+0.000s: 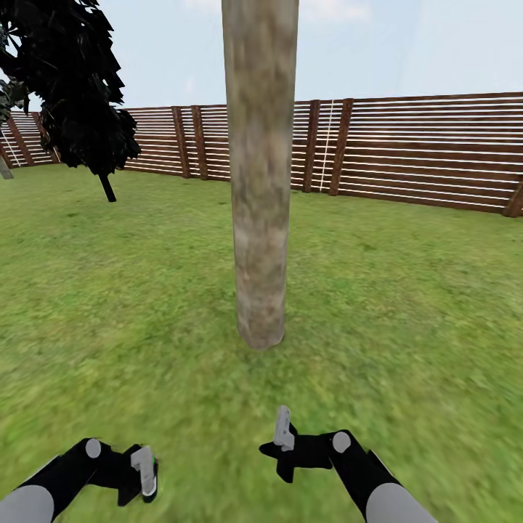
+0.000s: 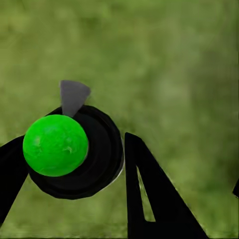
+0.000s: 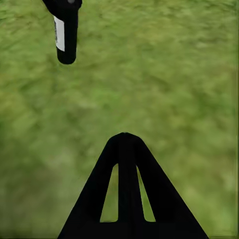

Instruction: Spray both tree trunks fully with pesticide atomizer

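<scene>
One of the trees stands straight ahead in the head view, its thick mottled grey-tan tree trunk rising from the lawn. The pesticide atomizer, a black round body with a bright green ball and a grey nozzle, sits between the fingers of my left gripper, which is shut on it. In the head view that left gripper hangs low at the left, about a metre short of the trunk. My right gripper is low in the middle, shut and empty, with its closed fingers over bare grass.
A brown slatted wooden fence runs across the back of the lawn. A dark thin-stemmed cypress-like tree stands at the far left. A black rod-like shape with a pale stripe hangs over the grass in the right wrist view.
</scene>
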Motion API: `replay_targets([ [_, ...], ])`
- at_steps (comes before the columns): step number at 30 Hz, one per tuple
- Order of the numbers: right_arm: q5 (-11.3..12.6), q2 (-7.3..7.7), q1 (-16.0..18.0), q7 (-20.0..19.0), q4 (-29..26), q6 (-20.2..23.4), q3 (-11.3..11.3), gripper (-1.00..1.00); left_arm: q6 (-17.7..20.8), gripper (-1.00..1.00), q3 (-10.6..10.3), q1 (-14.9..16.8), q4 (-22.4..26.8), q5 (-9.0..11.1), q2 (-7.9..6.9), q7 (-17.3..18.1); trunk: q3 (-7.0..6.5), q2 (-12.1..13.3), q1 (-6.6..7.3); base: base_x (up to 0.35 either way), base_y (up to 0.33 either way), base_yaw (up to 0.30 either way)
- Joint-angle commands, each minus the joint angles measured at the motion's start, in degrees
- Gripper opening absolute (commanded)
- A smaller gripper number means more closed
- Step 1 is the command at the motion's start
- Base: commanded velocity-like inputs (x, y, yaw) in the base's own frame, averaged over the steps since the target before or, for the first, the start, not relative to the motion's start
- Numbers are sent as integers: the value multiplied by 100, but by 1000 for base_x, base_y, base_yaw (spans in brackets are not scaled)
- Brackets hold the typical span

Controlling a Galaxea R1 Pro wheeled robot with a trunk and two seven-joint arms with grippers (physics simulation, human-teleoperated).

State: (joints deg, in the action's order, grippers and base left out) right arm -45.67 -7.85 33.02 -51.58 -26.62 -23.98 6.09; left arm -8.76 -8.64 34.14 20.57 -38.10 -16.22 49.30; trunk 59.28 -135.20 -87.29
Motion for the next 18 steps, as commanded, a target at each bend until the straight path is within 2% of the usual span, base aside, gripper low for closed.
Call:
replay_targets([
  [1, -45, 12, 3, -31, -8, -19, 50, -100, -62, -100, 11, -2, 9, -34, -106, 2, 5, -2, 1, 0, 0, 0],
  [2, -41, 78, 3, -29, -9, -19, 50, 100, -64, -100, 13, -12, 8, -37, -184, 0, 5, -2, 1, 0, 0, 0],
  [4, -32, 263, -1, -33, -7, -19, 51, 100, -63, -100, 35, -121, 4, -33, -310, -147, 5, -2, 1, 0, 0, 0],
  [6, -30, 481, -5, -5, 60, -16, 56, 100, -56, -100, 132, -166, 0, 33, -349, -490, 5, -2, 1, 0, 0, 0],
  [8, -29, 679, -12, 391, 471, -16, 61, 100, -53, -100, 602, -184, -133, 290, -224, -1099, 5, -2, 1, 0, 0, 0],
  [9, -29, 746, -13, 623, 654, -17, 64, 100, -54, -100, 733, -186, -276, 386, -138, -1269, 5, -2, 1, 0, 0, 0],
  [11, -21, 893, -19, 1682, 1345, -24, 67, 100, -62, -100, 1038, -188, -716, 677, 135, -1878, 5, -2, 1, 0, 0, 0],
  [13, -12, 933, -24, 2950, 1929, -27, 68, 100, -36, -100, 1158, -189, -899, 952, 498, -2629, 5, -2, 1, 0, 0, 0],
  [14, 312, 905, -59, 4857, 2354, -28, 116, 100, 319, -100, 1309, -189, -1227, 1516, 1093, -3935, 5, -2, 1, 0, 0, 0],
  [15, 1608, 963, -208, 5324, 2394, -38, 293, 100, 403, -100, 1484, -189, -1279, 2339, 1189, -4228, 5, -2, 1, 0, 0, 0],
  [16, 2540, 1066, -296, 5427, 2392, -56, 347, 100, 429, -100, 1518, -189, -1290, 2717, 1195, -4293, 5, -2, 1, 0, 0, 0],
  [18, 2663, 1110, -306, 5439, 2394, -77, 354, 100, 421, -100, 1521, -189, -1292, 2752, 1171, -4300, 5, -2, 1, 0, 0, 0],
])
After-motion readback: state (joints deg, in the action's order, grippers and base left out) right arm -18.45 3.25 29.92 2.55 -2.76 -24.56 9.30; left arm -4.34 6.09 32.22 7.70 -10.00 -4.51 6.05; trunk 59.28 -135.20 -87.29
